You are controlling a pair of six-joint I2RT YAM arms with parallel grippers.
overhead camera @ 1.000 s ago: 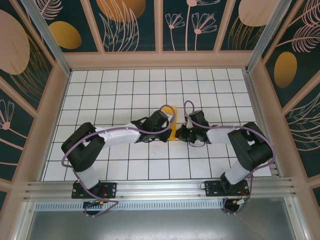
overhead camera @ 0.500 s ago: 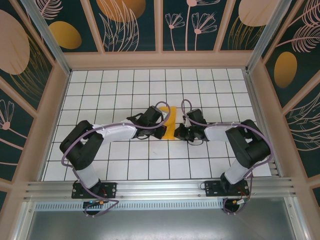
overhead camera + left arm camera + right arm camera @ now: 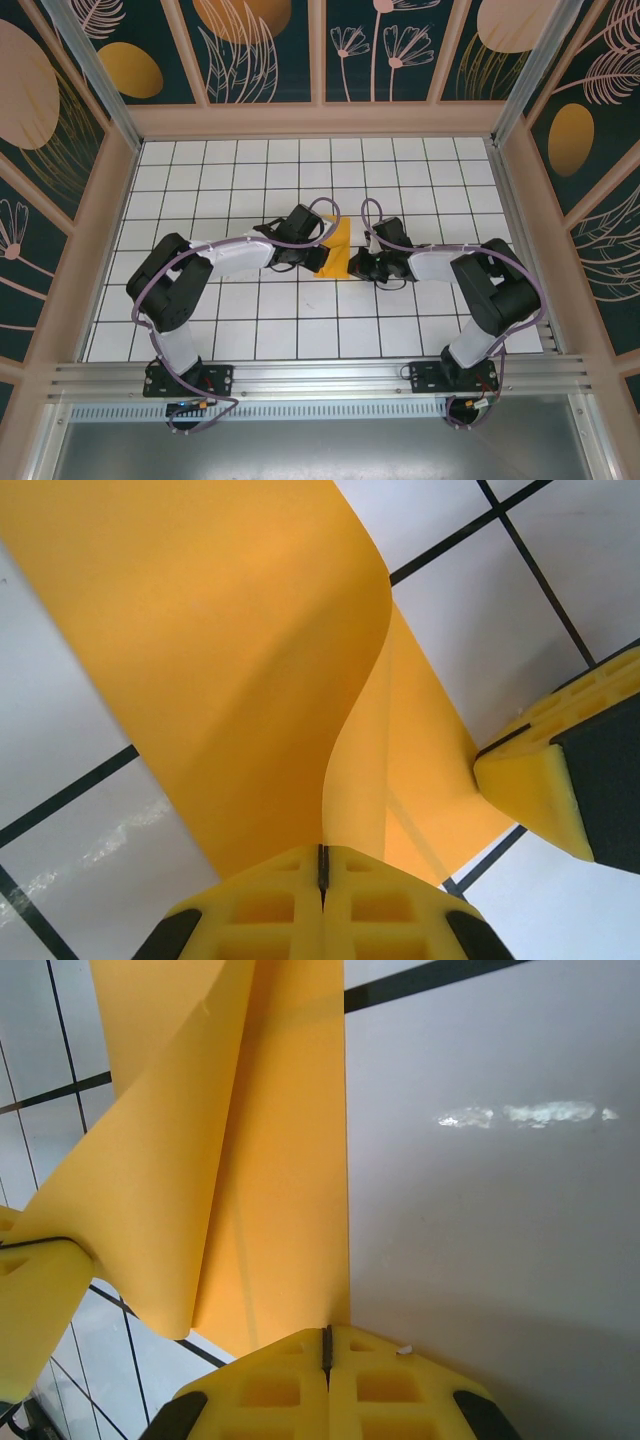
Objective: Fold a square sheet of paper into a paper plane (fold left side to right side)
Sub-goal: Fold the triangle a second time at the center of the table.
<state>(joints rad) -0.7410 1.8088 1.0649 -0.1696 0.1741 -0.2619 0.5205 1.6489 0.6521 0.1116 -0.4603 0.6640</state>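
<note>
**Square sheet of paper pinched from 2 sides**

We see the square sheet of paper partly folded and curling up off the gridded table near its middle; the left gripper has its jaws closed tight on 1 edge; the right gripper, jaws likewise pressed together, nips the opposite edge.

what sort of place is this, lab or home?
Probably a lab robot cell: left arm and right arm bolted to an aluminium rail, white grid table, patterned wall panels boxing it in.
</note>
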